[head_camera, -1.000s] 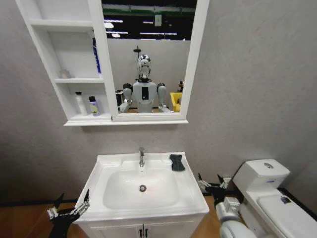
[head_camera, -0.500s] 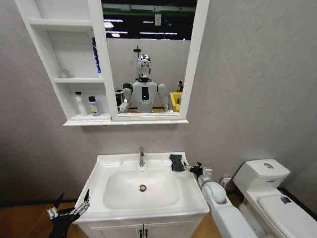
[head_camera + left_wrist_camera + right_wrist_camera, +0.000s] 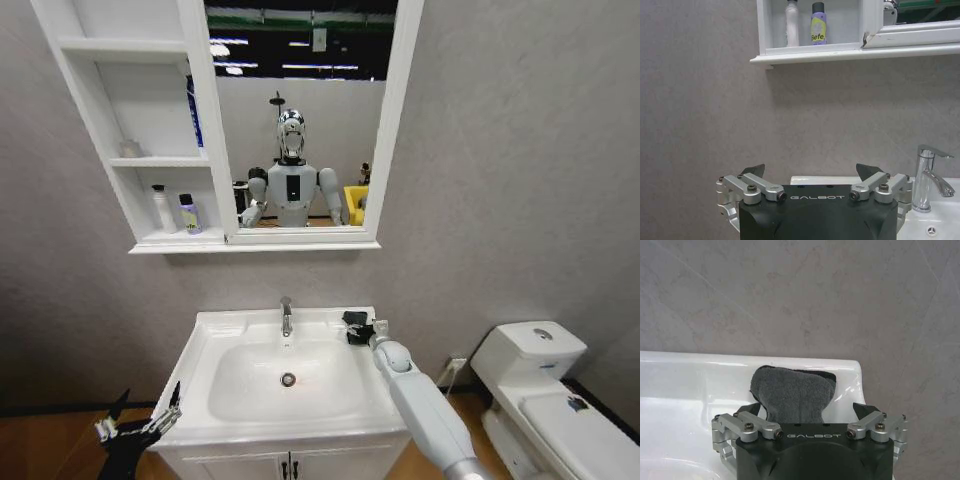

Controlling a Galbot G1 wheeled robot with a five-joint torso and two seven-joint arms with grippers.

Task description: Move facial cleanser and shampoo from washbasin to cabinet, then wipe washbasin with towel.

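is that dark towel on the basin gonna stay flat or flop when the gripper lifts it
The towel looks like soft, fuzzy folded cloth, so it will probably sag and partly unfold. It seems light. Lying on the glossy washbasin rim between the open right gripper fingers, it may slide if pushed.

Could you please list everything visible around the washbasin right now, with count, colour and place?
White rectangular ceramic washbasin: one, white, centre, on a cupboard.
Chrome tap: one, silver, at the washbasin's back edge.
Round drain: one, metal, in the bowl.
Small dark grey folded towel: one, dark grey, on the washbasin's back right corner.
White wall cabinet with open shelves: one, white, upper left, joined to a mirror.
White bottle and purple bottle: one each, on the lowest shelf.
White toilet: one, lower right.
Left tool: black and silver, open, low beside the washbasin's front left corner.
Right tool: black and silver, open, at the towel.
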